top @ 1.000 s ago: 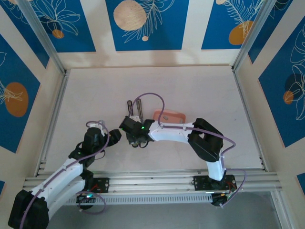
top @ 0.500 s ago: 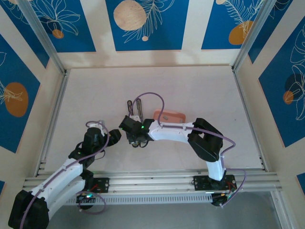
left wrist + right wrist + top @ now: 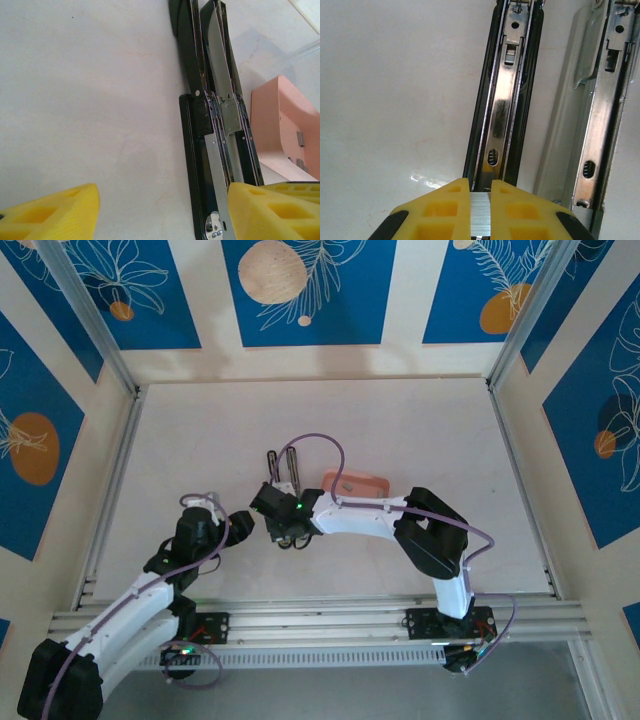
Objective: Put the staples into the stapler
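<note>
Grey ribbed metal is sitting between my yellow pads [image 3: 445, 210]: my right pincer [image 3: 480, 192] is clenching 1 strip of staples [image 3: 480, 217], and nothing else.

2 staplers are lying open on the table [image 3: 420, 430], side by side and running away from me. The strip is hanging right at the near end of the bright channel [image 3: 497, 125] in the black stapler. The other stapler [image 3: 600, 100] is resting just to the right.

To do this well, I am judging that the strip must go in parallel with the channel walls, legs down, entering at the near end and sliding forward. Any twist is likely to jam it on a rim. I should be lowering slowly and easing my grip only once the strip is seated.

My left pincer [image 3: 160, 215] is hanging released, fingers spread and carrying nothing, at the black stapler's near end. I cannot tell whether it is touching the body. It could be steadying the stapler against sliding.

Spare staples [image 3: 300, 138] are lying in the pink tray [image 3: 272, 125] beside the staplers.
</note>
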You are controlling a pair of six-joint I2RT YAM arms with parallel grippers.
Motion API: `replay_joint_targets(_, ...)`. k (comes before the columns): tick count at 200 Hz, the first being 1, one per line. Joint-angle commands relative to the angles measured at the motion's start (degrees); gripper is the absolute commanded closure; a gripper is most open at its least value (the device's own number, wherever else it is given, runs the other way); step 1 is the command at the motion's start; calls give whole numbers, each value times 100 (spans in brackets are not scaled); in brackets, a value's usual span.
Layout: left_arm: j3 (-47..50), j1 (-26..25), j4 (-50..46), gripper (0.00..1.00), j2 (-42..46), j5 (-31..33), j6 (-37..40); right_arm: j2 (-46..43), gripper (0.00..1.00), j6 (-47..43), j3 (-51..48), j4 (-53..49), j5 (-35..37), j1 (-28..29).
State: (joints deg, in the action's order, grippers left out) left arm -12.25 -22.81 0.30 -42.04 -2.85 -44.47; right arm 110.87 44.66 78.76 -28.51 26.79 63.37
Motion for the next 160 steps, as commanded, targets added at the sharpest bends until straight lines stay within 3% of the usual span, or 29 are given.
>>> replay_joint_targets(1, 56, 64, -80, 32, 55, 83, 131, -52, 87, -193, 3, 71, -11, 26)
replay_joint_targets(160, 73, 75, -135, 32, 90, 83, 171, 64, 87, -172, 113, -257, 40, 8)
